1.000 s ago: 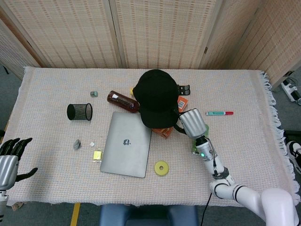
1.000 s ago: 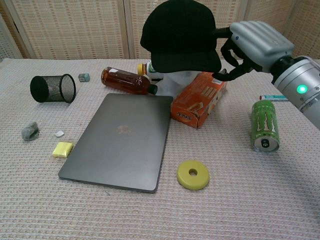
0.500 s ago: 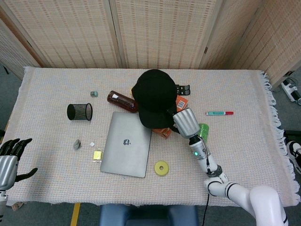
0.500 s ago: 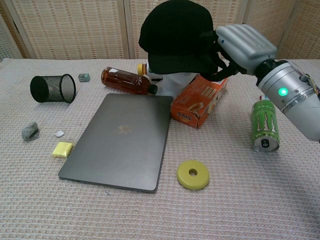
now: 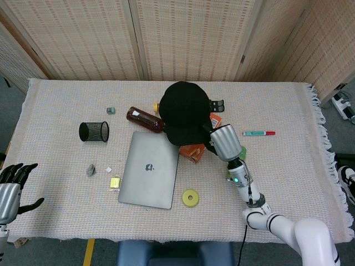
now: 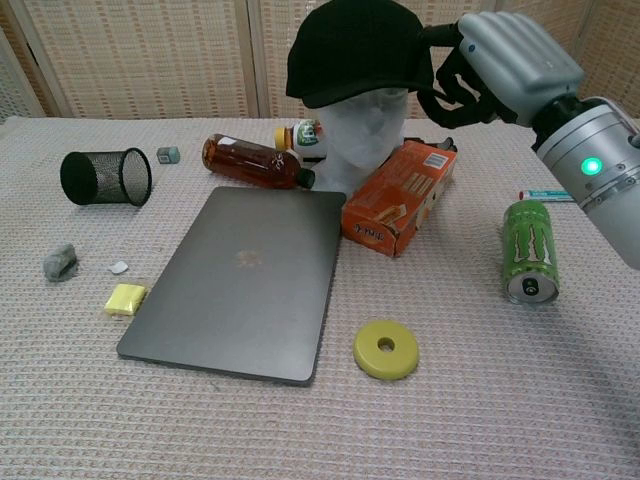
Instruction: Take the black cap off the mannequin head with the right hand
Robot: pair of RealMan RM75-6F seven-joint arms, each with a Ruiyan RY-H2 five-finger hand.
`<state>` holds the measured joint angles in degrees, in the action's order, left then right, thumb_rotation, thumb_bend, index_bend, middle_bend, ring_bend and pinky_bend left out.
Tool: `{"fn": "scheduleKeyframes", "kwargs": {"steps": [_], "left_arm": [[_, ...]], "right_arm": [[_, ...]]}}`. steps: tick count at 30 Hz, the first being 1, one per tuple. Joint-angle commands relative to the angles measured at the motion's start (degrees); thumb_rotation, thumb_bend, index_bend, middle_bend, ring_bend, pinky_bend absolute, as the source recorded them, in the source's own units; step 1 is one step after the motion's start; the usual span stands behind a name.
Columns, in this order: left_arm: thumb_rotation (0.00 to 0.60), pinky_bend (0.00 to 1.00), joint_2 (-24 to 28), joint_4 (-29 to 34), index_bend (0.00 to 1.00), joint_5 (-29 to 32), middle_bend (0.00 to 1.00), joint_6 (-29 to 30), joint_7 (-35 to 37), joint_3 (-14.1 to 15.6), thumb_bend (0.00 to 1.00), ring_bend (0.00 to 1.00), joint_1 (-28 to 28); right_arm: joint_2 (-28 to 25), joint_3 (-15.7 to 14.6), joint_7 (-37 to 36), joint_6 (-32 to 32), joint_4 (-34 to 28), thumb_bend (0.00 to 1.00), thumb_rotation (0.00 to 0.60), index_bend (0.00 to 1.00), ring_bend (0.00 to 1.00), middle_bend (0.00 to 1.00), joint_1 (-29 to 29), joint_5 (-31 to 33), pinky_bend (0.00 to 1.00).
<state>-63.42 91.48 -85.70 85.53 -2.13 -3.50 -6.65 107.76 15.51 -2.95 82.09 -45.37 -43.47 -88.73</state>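
Note:
The black cap (image 6: 355,50) sits high on the white mannequin head (image 6: 365,135), whose face shows below the brim. From above, the cap (image 5: 183,111) hides the head completely. My right hand (image 6: 500,65) grips the cap's right edge, fingers curled into the fabric. In the head view the right hand (image 5: 223,141) is just right of the cap. My left hand (image 5: 11,185) hangs off the table's near left corner, fingers apart and holding nothing.
A grey laptop (image 6: 240,280) lies closed in front of the head. An orange box (image 6: 400,195) and a brown bottle (image 6: 250,160) flank it. A green can (image 6: 528,250) lies under my right forearm. Also here are a yellow ring (image 6: 385,350) and a mesh cup (image 6: 105,177).
My right hand closed on the cap's side and raised it. The brim came up off the mannequin's face, which now shows in the chest view. The left hand stayed still.

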Motion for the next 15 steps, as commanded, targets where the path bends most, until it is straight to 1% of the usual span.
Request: {"fn": "scheduleKeyframes", "kwargs": {"steps": [1,5,8,11,15], "left_arm": [[0.6,0.15,-0.05,0.06,0.2,-0.03,0.25,-0.1,-0.1,0.01,0.14,0.15,-0.06],[0.6,0.15,-0.06,0.08,0.2,-0.06,0.25,-0.2,-0.28,0.1,0.14,0.15,-0.08],[0.6,0.15,0.02,0.2,0.2,0.04,0.25,-0.22,-0.36,0.06,0.14,0.15,-0.08],[0.6,0.15,0.11,0.35,0.2,-0.1,0.25,-0.09,-0.5,0.06,0.14,0.15,-0.07],[0.6,0.15,0.15,0.43,0.2,0.01,0.25,-0.19,-0.63,0.03,0.14,0.15,-0.1]], "right_arm": [[-0.06,0.92,-0.68,1.11,-0.05,0.69,0.6,0.89,0.98,0.9,-0.44,0.41,1.0],[0.15,2.74,-0.93,2.13,-0.31,0.69,0.6,0.91,0.98,0.91,-1.33,1.56,1.0],[0.38,4.72,-0.8,2.91,-0.39,0.69,0.6,0.92,0.98,0.92,-2.36,2.78,1.0],[0.23,6.89,-0.34,2.66,-0.38,0.7,0.6,0.92,0.98,0.92,-3.64,4.48,1.0],[-0.46,8.92,0.38,2.4,0.51,0.7,0.6,0.92,0.99,0.92,-5.16,5.98,1.0]]}}
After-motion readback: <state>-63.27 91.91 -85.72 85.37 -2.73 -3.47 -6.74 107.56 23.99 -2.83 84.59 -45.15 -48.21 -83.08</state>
